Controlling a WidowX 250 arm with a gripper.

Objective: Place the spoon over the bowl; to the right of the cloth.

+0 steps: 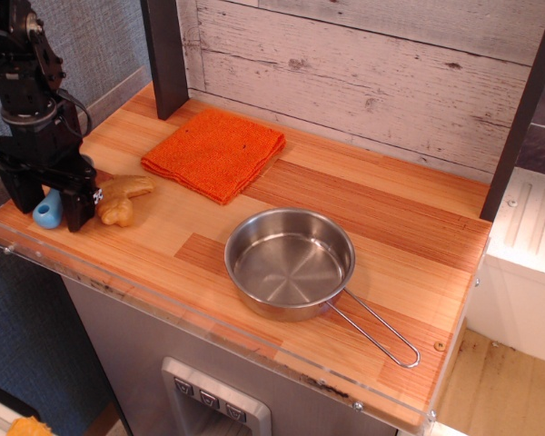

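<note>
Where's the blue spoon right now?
The spoon lies at the counter's far left edge, between the gripper's open fingers, just left of the tan food piece.

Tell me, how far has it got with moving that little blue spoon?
Nothing is finished yet. The gripper is down at the spoon, its fingers on either side of the blue handle, but the spoon remains on the counter. Left to do: lift it and carry it over the empty bowl, right of the cloth.
</note>
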